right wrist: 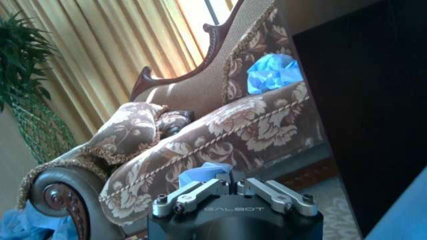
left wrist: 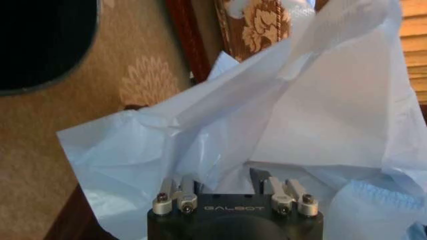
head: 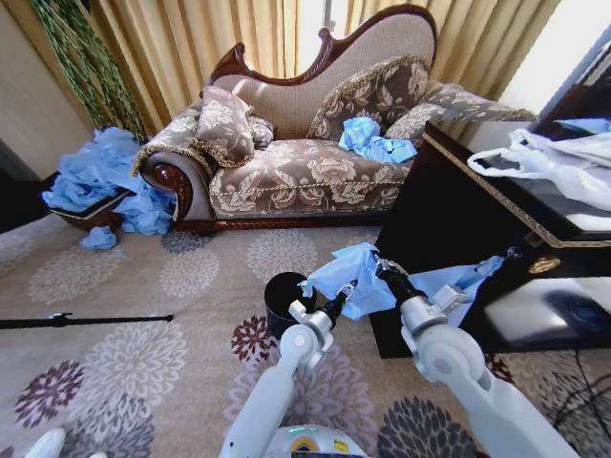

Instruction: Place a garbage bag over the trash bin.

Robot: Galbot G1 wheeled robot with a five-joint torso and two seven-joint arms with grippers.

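Garbage bag (head: pixel 348 281) lifted, right gripper's jaws clenched on it, left gripper's still closing; trash bin (head: pixel 286 303) on carpet, unlined; bagging not begun.

One trash bin (head: pixel 284 301), one held garbage bag (head: pixel 348 279), two grippers, one sofa (head: pixel 305 162).

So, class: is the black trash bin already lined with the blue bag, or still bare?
Still bare. The trash bin stands upright with an open dark rim; the garbage bag hangs beside it, held by the right end effector.
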